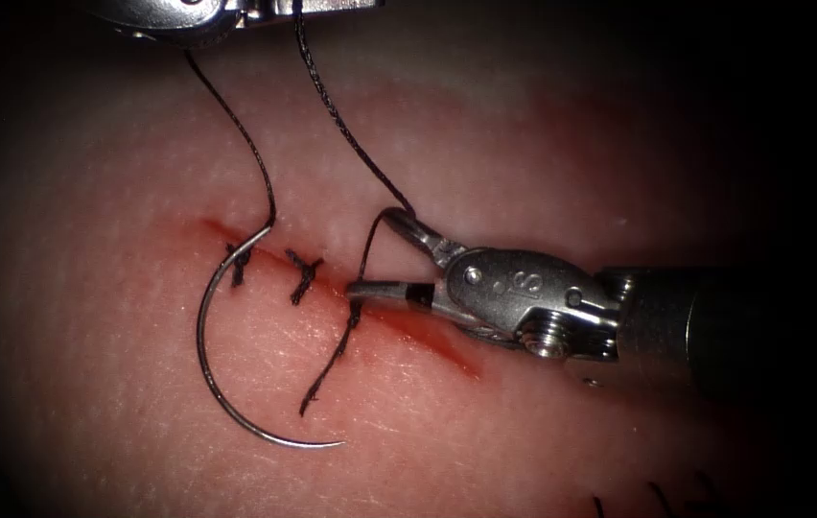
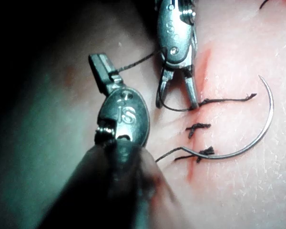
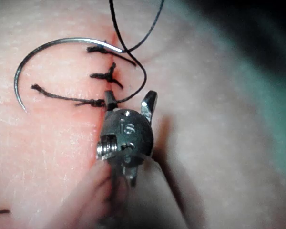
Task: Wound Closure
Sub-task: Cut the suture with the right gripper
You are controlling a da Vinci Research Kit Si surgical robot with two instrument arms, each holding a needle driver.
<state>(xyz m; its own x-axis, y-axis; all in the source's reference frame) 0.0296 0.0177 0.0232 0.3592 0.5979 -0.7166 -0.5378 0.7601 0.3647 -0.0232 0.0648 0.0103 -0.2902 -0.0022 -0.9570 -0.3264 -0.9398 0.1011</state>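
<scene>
The curved needle (image 1: 199,336) lies loose on the tissue (image 1: 543,144), left of the cut (image 1: 428,331), held by neither tool and not in the tissue; its blunt end rests by the first stitch. From that end, thread (image 1: 253,153) runs up to my left tool (image 1: 199,13), whose jaws (image 2: 101,67) are shut on a strand. My right tool (image 1: 372,254) stands open over the cut, a loop of thread (image 1: 367,251) passing between its jaws. A short thread tail (image 1: 327,369) trails from the cut there. The right wrist view shows the open right tool (image 3: 130,98) and the needle (image 3: 19,81).
Two tied stitches (image 1: 239,264) (image 1: 303,273) cross the cut left of the right tool. Red fluid (image 1: 447,345) lines the open stretch of the cut. Short cut thread ends (image 1: 653,494) lie on the tissue at the lower right.
</scene>
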